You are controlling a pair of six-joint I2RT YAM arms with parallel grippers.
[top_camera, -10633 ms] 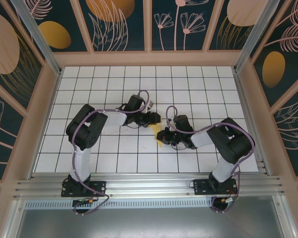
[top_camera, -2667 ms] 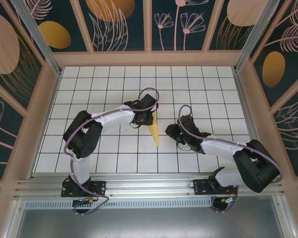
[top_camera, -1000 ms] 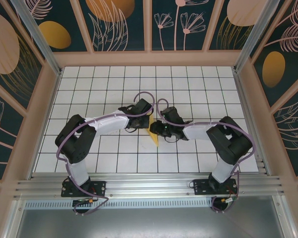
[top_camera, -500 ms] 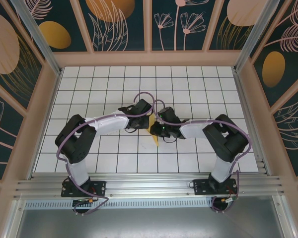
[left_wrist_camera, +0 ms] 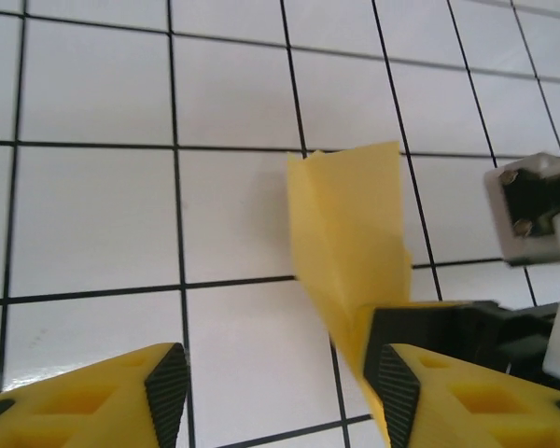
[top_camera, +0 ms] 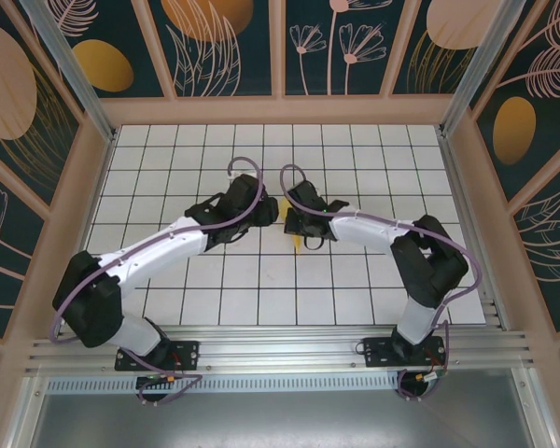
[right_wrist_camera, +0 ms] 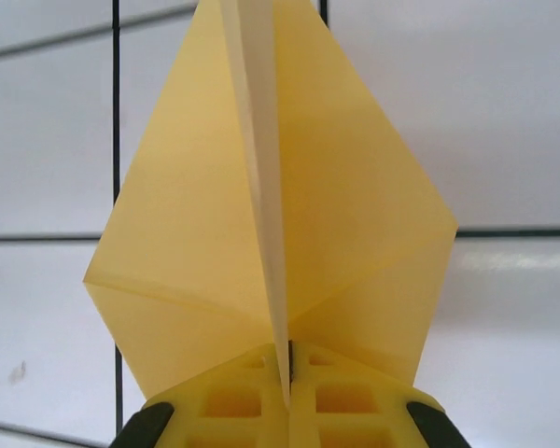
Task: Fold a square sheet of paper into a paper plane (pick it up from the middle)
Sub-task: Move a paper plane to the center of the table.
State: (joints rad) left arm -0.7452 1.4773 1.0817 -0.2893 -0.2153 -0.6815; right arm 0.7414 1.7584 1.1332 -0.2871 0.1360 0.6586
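The right end effector (right_wrist_camera: 287, 397) pinches the light, floppy paper plane (right_wrist_camera: 345, 215) by its centre crease (likely the stiffest place); the left end effector (left_wrist_camera: 282, 392) is released.

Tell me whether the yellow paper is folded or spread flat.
Folded. The paper plane shows a sharp centre crease with a wing angled out on each side, and the right gripper is shut on that crease.
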